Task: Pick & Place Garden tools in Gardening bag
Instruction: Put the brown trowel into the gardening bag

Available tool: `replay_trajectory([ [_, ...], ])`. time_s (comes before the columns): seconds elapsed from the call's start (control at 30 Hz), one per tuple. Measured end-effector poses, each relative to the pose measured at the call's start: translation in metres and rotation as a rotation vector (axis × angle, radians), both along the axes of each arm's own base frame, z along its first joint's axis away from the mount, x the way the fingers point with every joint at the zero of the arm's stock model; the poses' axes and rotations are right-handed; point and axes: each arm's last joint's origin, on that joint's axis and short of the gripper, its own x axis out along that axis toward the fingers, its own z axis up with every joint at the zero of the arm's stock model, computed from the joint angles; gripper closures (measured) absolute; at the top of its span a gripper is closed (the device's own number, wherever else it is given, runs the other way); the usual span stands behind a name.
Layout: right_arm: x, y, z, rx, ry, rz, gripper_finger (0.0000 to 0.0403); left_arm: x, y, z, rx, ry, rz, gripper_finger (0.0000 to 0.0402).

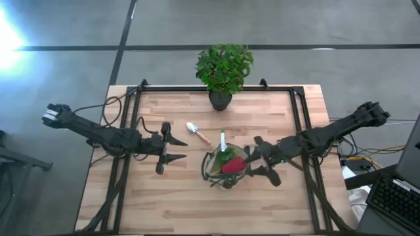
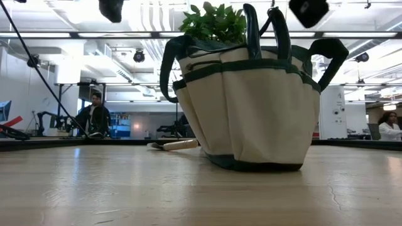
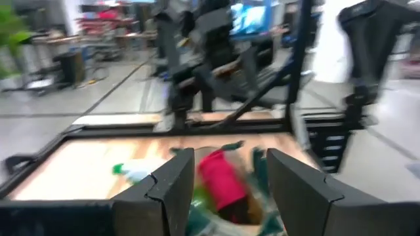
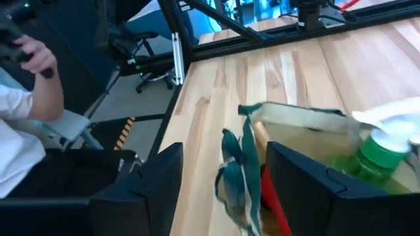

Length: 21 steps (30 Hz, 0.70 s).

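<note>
High view shows the gardening bag (image 1: 226, 168) mid-table already holding the red glove (image 1: 233, 164) and spray bottle (image 1: 223, 141), with one trowel (image 1: 197, 132) left on the table just beside it toward the potted plant (image 1: 224, 69). Its long axis runs diagonally, blade away from the bag, handle toward it. Left gripper (image 1: 176, 149) and right gripper (image 1: 257, 160) both hang open and empty either side of the bag; judged next move is a grasp across the trowel handle.

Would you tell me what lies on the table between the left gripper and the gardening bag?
Nothing: the high view shows bare wood between the left gripper and the gardening bag. The trowel lies farther back, toward the plant pot.
</note>
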Motion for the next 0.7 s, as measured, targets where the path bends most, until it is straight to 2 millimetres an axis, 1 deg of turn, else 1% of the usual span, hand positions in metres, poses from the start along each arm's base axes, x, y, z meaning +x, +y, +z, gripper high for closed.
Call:
replay_trajectory([
  [0.1, -0.012, -0.005, 0.004, -0.011, 0.028, 0.002, 0.0207, 0.001, 0.004, -0.006, 0.013, 0.059, 0.091, 0.0211],
  [0.2, -0.023, -0.009, 0.005, -0.028, 0.062, -0.013, 0.0218, 0.001, 0.011, -0.017, 0.013, 0.160, 0.184, 0.0214],
  [0.4, -0.031, -0.018, 0.005, -0.085, 0.093, -0.159, 0.0227, 0.004, 0.035, -0.032, -0.063, 0.336, 0.344, 0.0215],
  [0.47, -0.032, -0.019, 0.005, -0.098, 0.087, -0.189, 0.0227, 0.007, 0.044, -0.035, -0.146, 0.337, 0.404, 0.0216],
  [0.6, -0.031, -0.019, 0.005, -0.107, 0.088, -0.207, 0.0229, 0.014, 0.061, -0.041, -0.390, 0.306, 0.559, 0.0216],
  [0.7, -0.031, -0.019, 0.004, -0.108, 0.088, -0.207, 0.0230, 0.019, 0.072, -0.049, -0.445, 0.327, 0.637, 0.0217],
])
